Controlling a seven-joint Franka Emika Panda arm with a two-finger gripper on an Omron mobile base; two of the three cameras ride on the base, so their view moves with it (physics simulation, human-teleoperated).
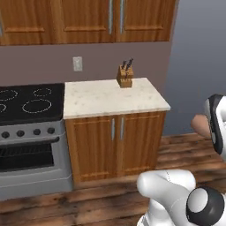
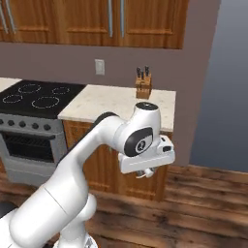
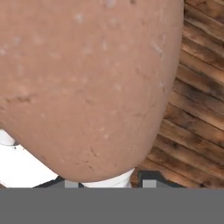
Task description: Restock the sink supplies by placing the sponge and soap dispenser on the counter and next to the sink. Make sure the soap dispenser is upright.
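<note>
The soap dispenser [image 3: 87, 87] is a reddish-brown rounded bottle that looms very close in the hand view, and my gripper [image 3: 109, 181] is shut on it. In the left base view the bottle [image 1: 201, 126] pokes out to the left of my hand at the right edge, out over the floor and away from the cabinets. In the right base view my gripper [image 2: 145, 173] hangs under the white hand, in front of the cabinet doors. The beige speckled counter [image 1: 110, 99] lies ahead, level with the hand or a little higher. The sponge and the sink are out of view.
A wooden knife block [image 1: 125, 76] stands at the back of the counter. A black cooktop and grey oven [image 1: 26, 106] adjoin it on the left. Wooden wall cabinets [image 1: 88, 20] hang above. Plank floor [image 3: 197, 109] lies under the hand.
</note>
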